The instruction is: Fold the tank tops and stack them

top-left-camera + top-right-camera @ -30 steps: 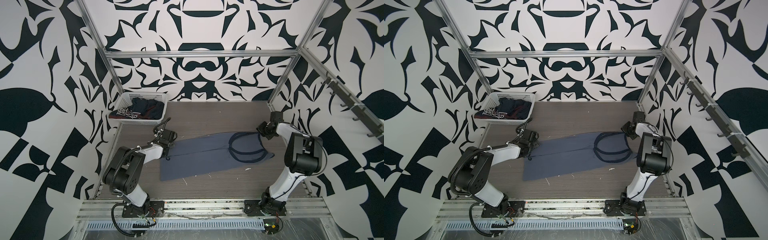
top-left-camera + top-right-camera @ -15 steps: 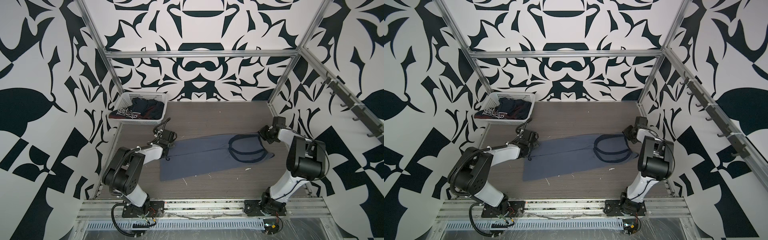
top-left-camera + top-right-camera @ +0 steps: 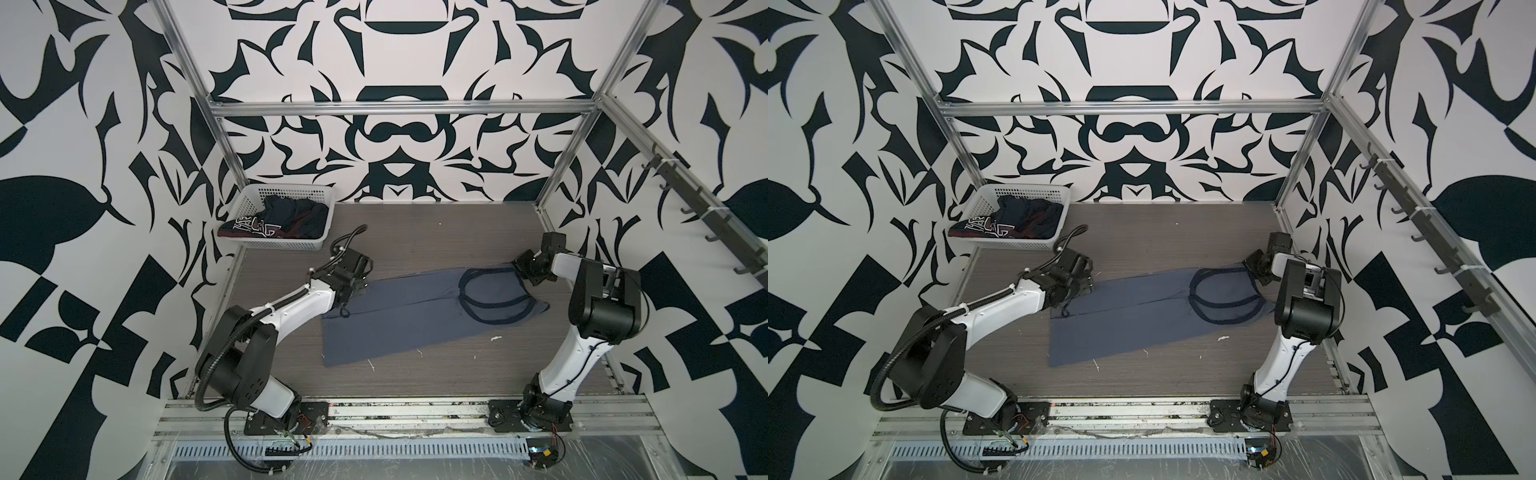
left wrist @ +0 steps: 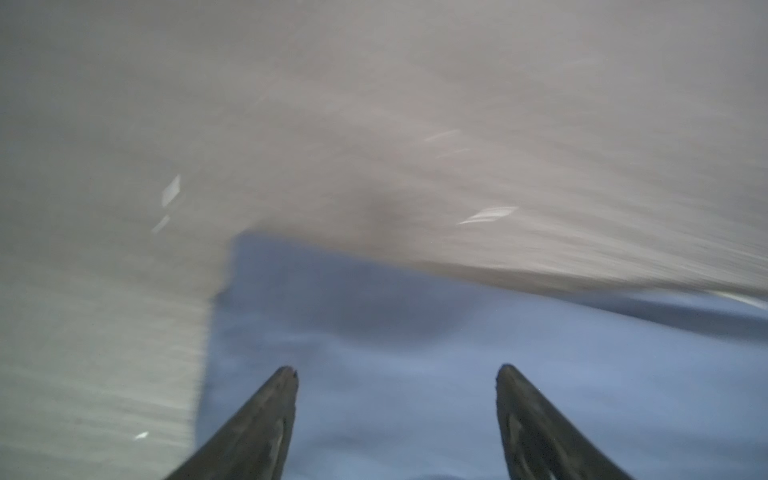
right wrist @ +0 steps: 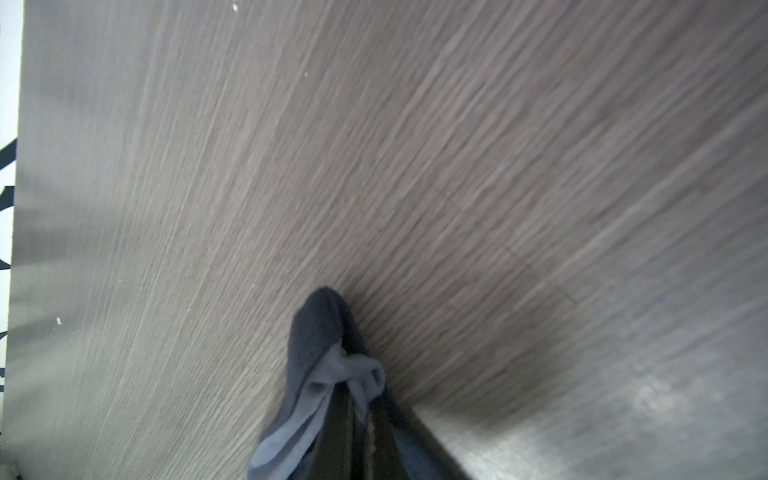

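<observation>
A slate grey-blue cloth tank top (image 3: 395, 316) lies flat on the grey wood-grain desk (image 3: 415, 232) as a long band, with a fold line running along its length. Its long axis runs left to right in both top views, the right end set a little farther back. The straight hem points toward the left arm and the navy-trimmed strap loops (image 3: 494, 295) toward the right arm. The right gripper (image 5: 353, 399) has its jaws together, clamped on a bunched bit of the strap end. The left gripper (image 4: 395, 370) is over the hem's far corner, jaws apart, nothing between them. A dark navy tank top with red trim (image 3: 291, 216) sits crumpled in the white perforated plastic basket (image 3: 274, 245) at the back left corner.
</observation>
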`<act>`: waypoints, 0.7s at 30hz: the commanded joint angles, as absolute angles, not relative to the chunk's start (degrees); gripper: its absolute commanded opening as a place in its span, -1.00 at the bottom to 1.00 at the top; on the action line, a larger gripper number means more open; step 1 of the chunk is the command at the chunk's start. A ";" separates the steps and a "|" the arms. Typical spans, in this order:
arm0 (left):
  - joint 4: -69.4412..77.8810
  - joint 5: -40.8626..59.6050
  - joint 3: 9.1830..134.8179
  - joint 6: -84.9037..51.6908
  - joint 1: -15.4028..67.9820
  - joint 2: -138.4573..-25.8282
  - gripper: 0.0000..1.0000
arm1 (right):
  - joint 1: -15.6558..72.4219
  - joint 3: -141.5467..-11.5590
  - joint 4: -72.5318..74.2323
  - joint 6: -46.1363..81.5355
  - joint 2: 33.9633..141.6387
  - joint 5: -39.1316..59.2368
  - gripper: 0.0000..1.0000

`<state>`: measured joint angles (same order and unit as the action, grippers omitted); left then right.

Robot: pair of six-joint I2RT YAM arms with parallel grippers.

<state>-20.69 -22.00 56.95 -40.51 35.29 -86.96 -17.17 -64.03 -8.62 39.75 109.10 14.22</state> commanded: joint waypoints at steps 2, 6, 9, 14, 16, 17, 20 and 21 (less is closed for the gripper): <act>-24.99 -19.77 67.63 -34.51 42.07 -90.92 0.56 | -17.29 -64.78 -8.47 39.76 109.14 14.50 -1.00; -22.60 -11.83 79.73 -28.29 48.67 -103.63 0.49 | -17.26 -64.81 -8.09 40.10 109.69 15.20 -1.00; -22.40 -7.40 89.66 -22.54 52.88 -113.16 0.49 | -17.27 -64.69 -8.14 40.09 109.60 15.64 -1.00; -24.44 -3.87 103.27 -20.70 53.89 -125.34 0.45 | -17.29 -64.69 -8.18 40.04 109.42 15.91 -1.00; -26.31 -4.02 107.55 -20.00 54.10 -128.71 0.40 | -17.40 -64.69 -8.17 40.03 109.42 16.00 -1.00; -27.04 -3.71 109.12 -19.71 54.21 -130.05 0.38 | -17.40 -64.69 -8.20 40.05 109.51 16.00 -1.00; -28.30 -3.16 111.60 -19.17 54.56 -132.61 0.30 | -17.50 -64.76 -8.31 40.08 109.69 16.19 -1.00; -28.75 -3.10 112.01 -19.16 54.65 -133.24 0.28 | -17.61 -64.78 -8.26 40.18 109.69 16.17 -1.00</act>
